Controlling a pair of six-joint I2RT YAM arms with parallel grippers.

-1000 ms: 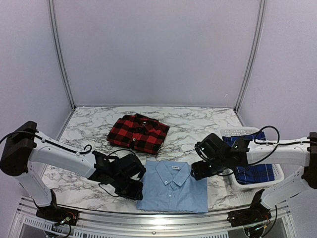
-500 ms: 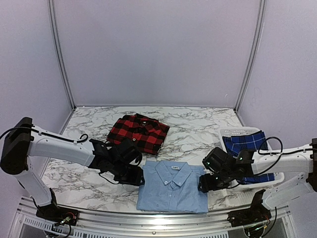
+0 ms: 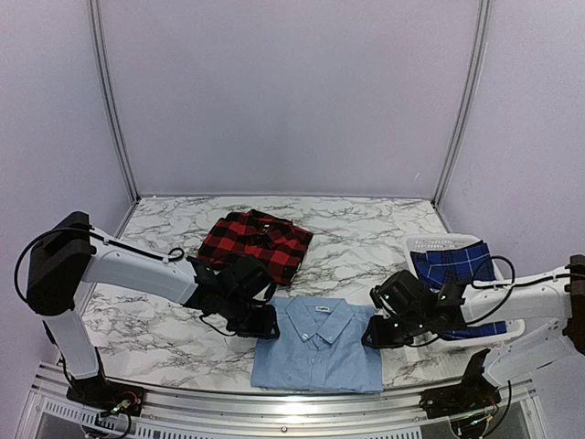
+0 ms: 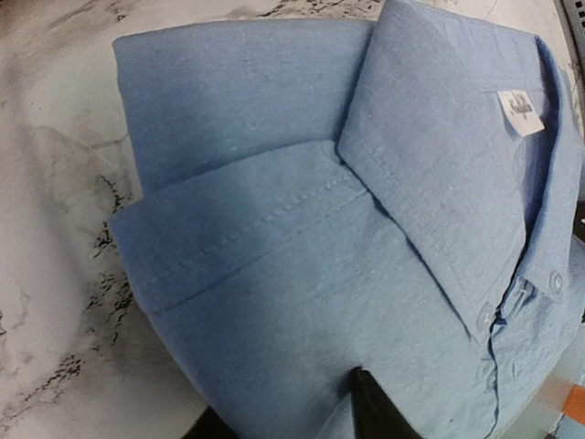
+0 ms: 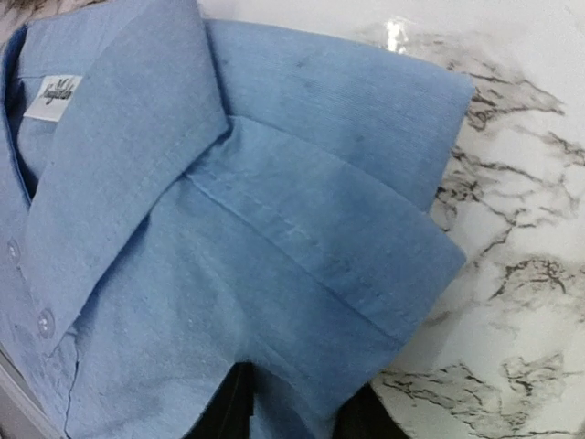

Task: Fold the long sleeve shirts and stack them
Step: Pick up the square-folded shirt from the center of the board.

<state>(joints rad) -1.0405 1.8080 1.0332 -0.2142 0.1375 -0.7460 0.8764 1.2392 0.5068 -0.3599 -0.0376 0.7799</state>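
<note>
The light blue shirt (image 3: 318,352) lies folded, collar up, at the table's near middle. My left gripper (image 3: 265,327) is at its left shoulder edge and my right gripper (image 3: 373,334) at its right shoulder edge. In the left wrist view the blue cloth (image 4: 320,229) runs between my left gripper's (image 4: 292,416) black fingers (image 4: 375,407). The right wrist view shows the shirt's folded edge (image 5: 302,274) between my right gripper's closing fingers. The red-and-black check shirt (image 3: 256,245) lies folded behind. The dark blue plaid shirt (image 3: 462,274) sits in a basket.
A white basket (image 3: 430,245) stands at the right edge of the marble table (image 3: 356,229), just behind my right arm. Grey walls with metal posts close in the back and both sides. A metal rail runs along the near edge.
The left gripper has moved back and slightly inward, the right toward the near edge, to the light blue shirt's shoulders. The right gripper came down from beside the basket and narrowed; the left opened, then began closing on the cloth edge.
</note>
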